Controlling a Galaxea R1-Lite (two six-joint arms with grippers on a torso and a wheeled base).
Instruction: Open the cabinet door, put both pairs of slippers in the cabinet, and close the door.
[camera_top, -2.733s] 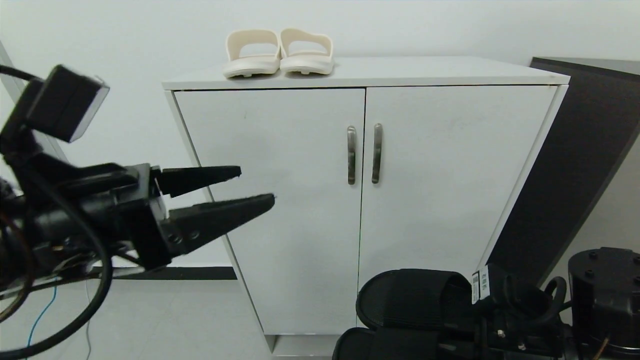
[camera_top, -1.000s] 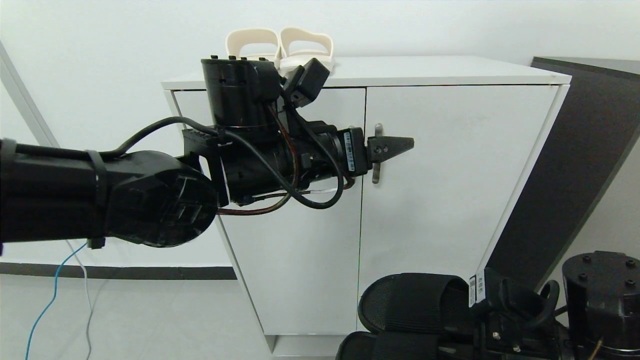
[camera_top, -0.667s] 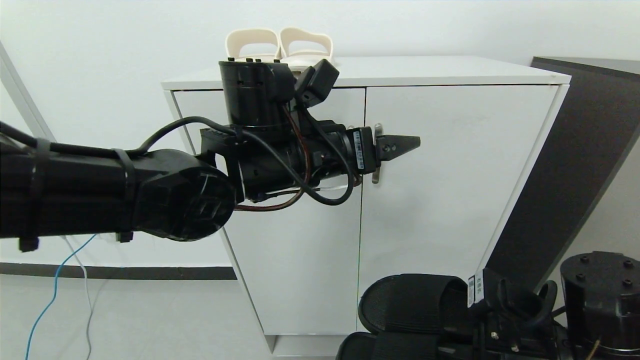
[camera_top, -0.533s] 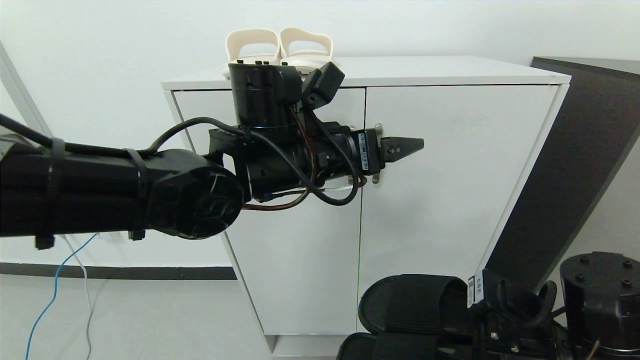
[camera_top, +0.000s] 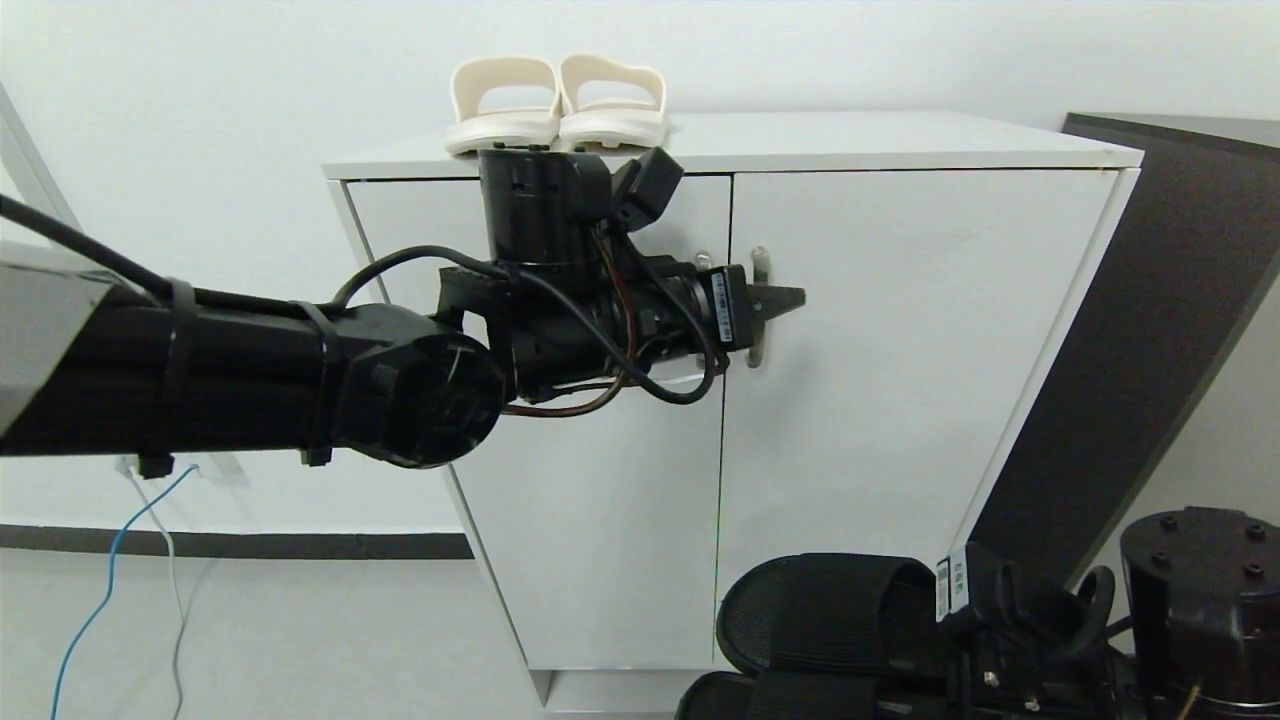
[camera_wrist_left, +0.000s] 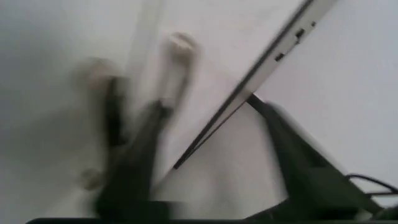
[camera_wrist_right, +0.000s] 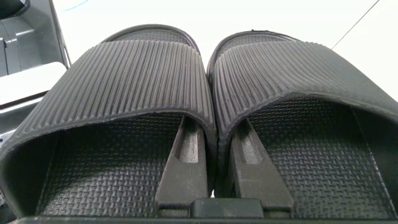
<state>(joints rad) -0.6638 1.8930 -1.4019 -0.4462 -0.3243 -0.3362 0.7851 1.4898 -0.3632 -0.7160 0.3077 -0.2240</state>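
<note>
A: Locating the brushed-metal vertical bar handle: sitting on right door of white two-door cabinet, both doors shut.

B: Checking left gripper: hovering level with handle, crossing in front of it, fingers spread. Straddling it or not, cannot tell.

A: Noting long axis running up-down, so probably needing a sideways squeeze, then pulling outward. Left arm being far nearer.

B: Logging right gripper, low down, pinching ribbed black rubber slippers. Cream slippers resting on cabinet top.

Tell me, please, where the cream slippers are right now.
In the head view, the cream slippers sit side by side on top of the white cabinet, at its left end, above the left door.
</note>
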